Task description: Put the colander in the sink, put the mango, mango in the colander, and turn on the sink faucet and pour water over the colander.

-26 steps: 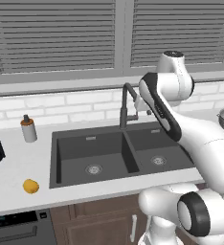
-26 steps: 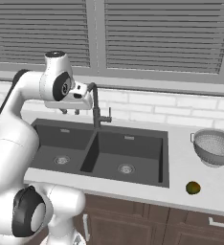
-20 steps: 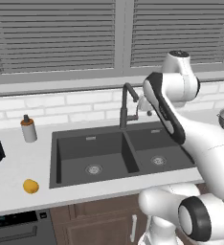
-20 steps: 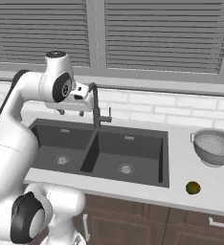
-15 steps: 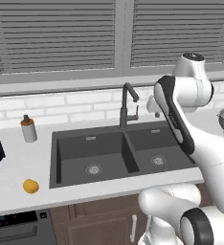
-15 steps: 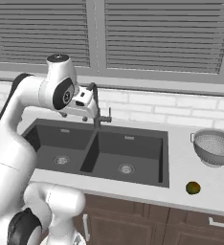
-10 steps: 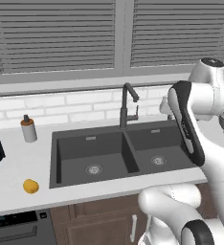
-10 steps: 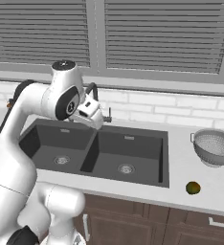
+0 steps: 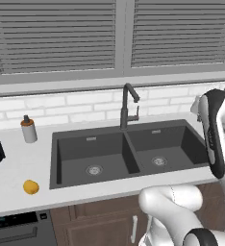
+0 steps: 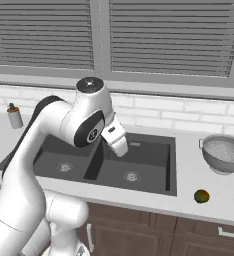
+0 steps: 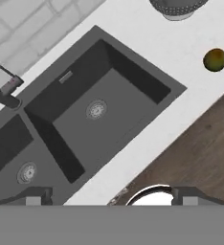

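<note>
Here, in the left base view, the white arm rises at the right edge and cuts off the counter beyond the dark grey matte double-basin sink [image 9: 126, 153]. The tall dark gooseneck faucet [image 9: 128, 104] stands behind the divider between the two basins. One bright yellow-orange egg-shaped mango [image 9: 31, 187] lies on the white counter [image 9: 18, 168] left of the sink, well apart from a small grey bottle with a brown top [image 9: 28, 129] by the tiled wall. A dark object at the far left is cropped and hard to identify.

In the right base view, the arm hides the faucet and part of the left basin. One round silvery perforated metal colander [image 10: 224, 154] sits on the counter right of the sink, its right edge cut off. One darker greenish mango [image 10: 202, 196] lies near it, toward the counter's front edge.

In the hand view, the gripper [image 11: 109, 197] hangs above the sink's front edge, its two dark fingertips spread wide at the bottom with nothing between them. The colander shows partly at the top edge.
</note>
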